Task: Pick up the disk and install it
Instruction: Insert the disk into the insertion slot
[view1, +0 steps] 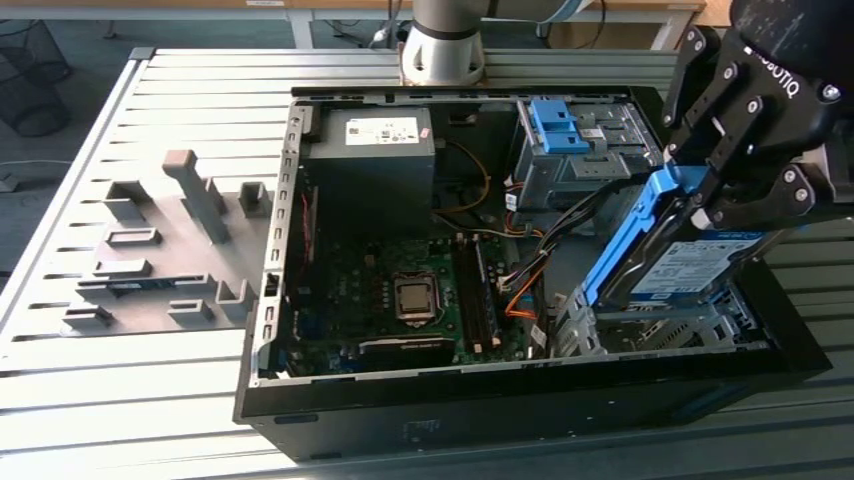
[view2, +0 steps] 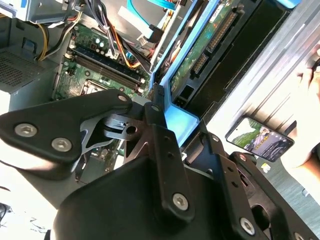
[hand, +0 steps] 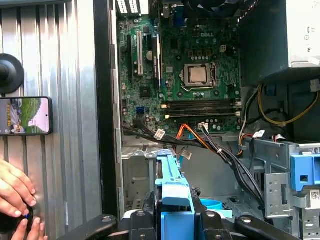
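An open computer case (view1: 274, 300) lies on a slatted metal table (view1: 134, 410); inside the case a motherboard (view1: 354, 290) covers the floor, its processor socket (view1: 415, 297) near the middle; a grey power-supply box (view1: 376, 150) fills one inner corner; orange cables (view1: 523, 285) cross the interior; outside the case, a grey slotted fixture (view1: 160, 250) sits near one wall, and a phone (hand: 25, 115) near another.
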